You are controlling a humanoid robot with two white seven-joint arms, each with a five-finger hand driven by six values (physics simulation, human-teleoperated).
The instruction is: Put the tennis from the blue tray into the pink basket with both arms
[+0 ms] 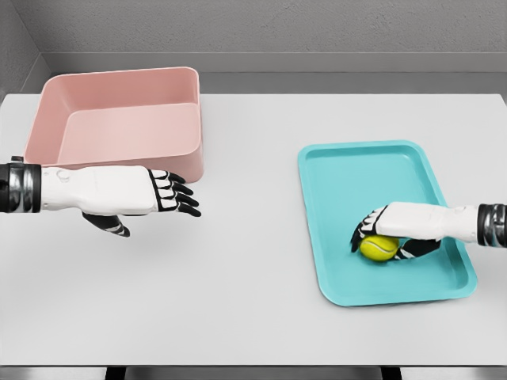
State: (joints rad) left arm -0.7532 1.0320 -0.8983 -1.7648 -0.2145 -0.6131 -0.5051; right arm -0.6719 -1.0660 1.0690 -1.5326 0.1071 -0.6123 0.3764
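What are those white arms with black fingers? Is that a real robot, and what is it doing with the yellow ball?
It is a robot, but not a real one: this is a computer-made picture, like a video game. The camera sits on the robot's head, so you look down at the table as the robot does, with its two arms coming in from the sides.

On the table are a pink basket at the back left and a blue tray on the right. A yellow tennis ball lies in the tray.

The right hand is curled over the ball, grasping it. The left hand is just in front of the basket with its fingers stretched out, holding nothing. The ball is meant to end up in the basket, but it is not there yet.
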